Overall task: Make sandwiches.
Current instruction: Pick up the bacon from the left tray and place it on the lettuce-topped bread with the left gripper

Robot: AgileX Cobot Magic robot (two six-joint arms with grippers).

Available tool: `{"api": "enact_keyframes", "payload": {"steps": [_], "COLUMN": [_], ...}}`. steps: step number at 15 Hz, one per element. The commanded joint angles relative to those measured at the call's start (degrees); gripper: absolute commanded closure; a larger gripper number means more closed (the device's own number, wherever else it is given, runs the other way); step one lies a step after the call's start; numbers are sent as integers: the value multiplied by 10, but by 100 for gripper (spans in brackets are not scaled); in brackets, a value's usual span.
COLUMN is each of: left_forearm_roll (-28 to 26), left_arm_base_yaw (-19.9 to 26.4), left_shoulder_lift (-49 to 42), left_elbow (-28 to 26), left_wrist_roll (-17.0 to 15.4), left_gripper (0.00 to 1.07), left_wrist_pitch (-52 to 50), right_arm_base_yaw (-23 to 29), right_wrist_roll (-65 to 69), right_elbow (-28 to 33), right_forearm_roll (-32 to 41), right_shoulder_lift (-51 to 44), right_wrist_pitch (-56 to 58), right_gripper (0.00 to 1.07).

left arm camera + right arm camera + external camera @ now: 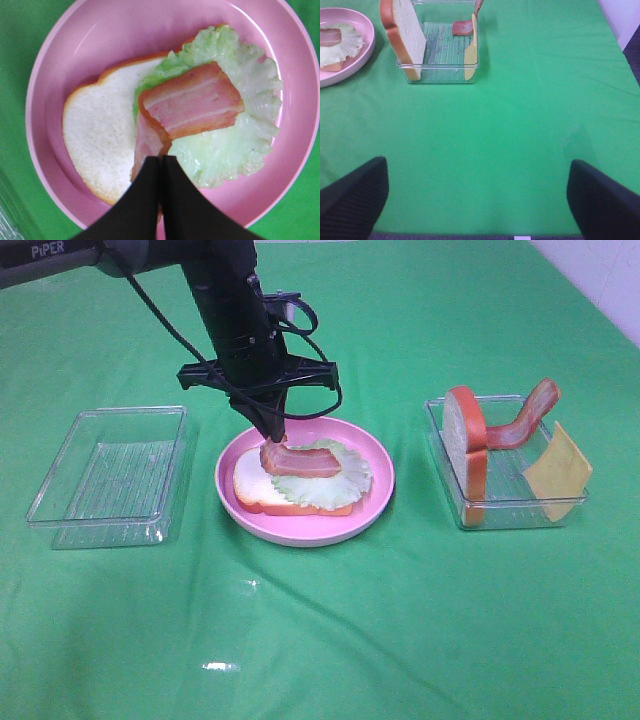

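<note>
Left fingers (145, 200) tight on bacon strip (192, 100) end, inside plate (37, 85) rim; right fingers (355, 195) wide over cloth (485, 150).

Lit brightly and evenly from overhead. Cast only soft, short shadows around the pink plate (300, 537) and beside the left clear tray (110, 480). Left two small white glints on the green surface (400, 640) near the front. Lost all detail in the black left hand (161, 160), close to its lens. Came out sharp in the high view, softer in the wrist views.
</note>
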Motion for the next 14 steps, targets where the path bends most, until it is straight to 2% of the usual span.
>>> {"api": "enact_keyframes", "payload": {"steps": [1, 4, 6, 8, 12, 13, 14], "left_forearm_roll": [10, 22, 15, 33, 36, 35, 33], "left_arm_base_yaw": [-2, -2, -2, -2, -2, -2, -2], "left_shoulder_lift": [-3, -5, -9, -11, -11, -11, -11], "left_elbow": [-2, -2, -2, -10, -10, -10, -10], "left_wrist_roll": [-5, -16, 13, 10, 9, 9, 9], "left_gripper": [107, 105, 104, 104, 103, 101, 95], "left_wrist_pitch": [60, 60, 58, 58, 59, 59, 59], "right_arm_base_yaw": [-3, -3, -3, -3, -3, -3, -3], "right_wrist_roll": [-6, -6, -6, -6, -6, -6, -6], "right_elbow": [2, 2, 2, 2, 2, 2, 2], "right_forearm_roll": [0, 0, 0, 0, 0, 0, 0], "right_shoulder_lift": [-15, -15, -15, -15, -15, -15, -15], "right_wrist_pitch": [-2, -2, -2, -2, -2, -2, -2], "right_gripper": [13, 13, 13, 13, 13, 13, 13]}}
